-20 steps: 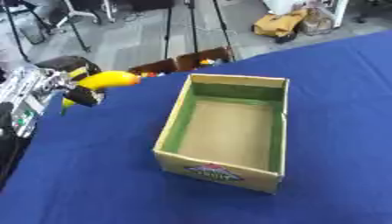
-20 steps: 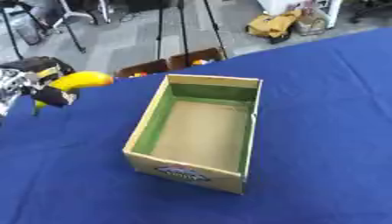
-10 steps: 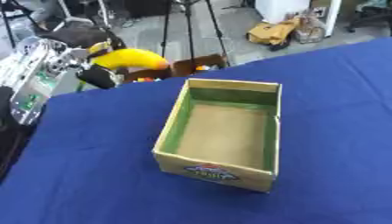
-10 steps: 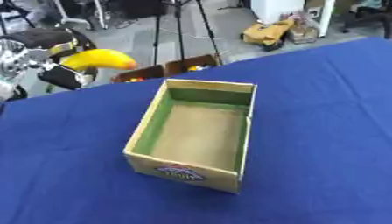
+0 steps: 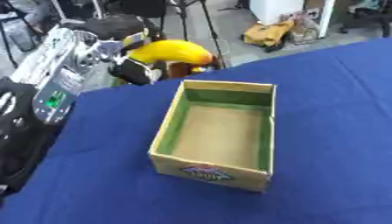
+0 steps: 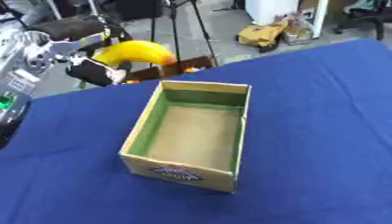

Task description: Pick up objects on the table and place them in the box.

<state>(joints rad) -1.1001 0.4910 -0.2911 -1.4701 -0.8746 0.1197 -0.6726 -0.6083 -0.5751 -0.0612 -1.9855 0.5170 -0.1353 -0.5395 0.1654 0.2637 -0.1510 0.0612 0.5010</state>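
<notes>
The left hand (image 6: 90, 65), fingers curled round the banana (image 6: 131, 51), has carried it from well left of the box (image 6: 191, 133) to just beyond its far-left corner; carrying it on over the box comes next.

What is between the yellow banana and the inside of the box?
Only the box's far cardboard wall; the banana, held in the left robot hand, is up beyond that far-left corner. Right eye view shows it.
</notes>
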